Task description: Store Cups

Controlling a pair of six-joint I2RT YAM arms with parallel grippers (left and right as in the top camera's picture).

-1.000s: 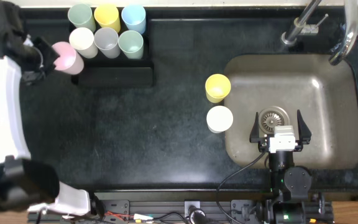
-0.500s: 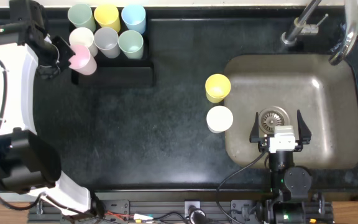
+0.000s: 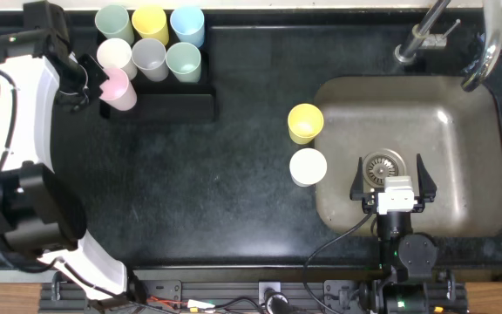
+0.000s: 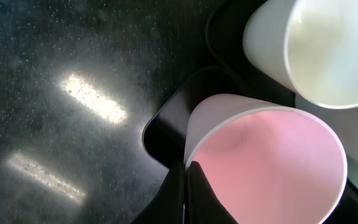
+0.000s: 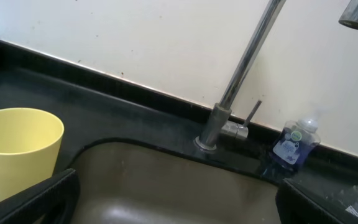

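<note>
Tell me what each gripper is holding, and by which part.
Left gripper pinches the pink cup by its rim wall; right gripper, open over the sink, holds nothing.

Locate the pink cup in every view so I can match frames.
Top view: pink cup upper left, at the black rack's left end.
Left wrist view: pink cup in the foreground, mouth toward the camera.
Right wrist view: not in it.
Shared landmark: white cup beside it.

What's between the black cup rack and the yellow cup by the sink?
Nothing; the top view shows bare countertop between the rack and the yellow cup.
</note>
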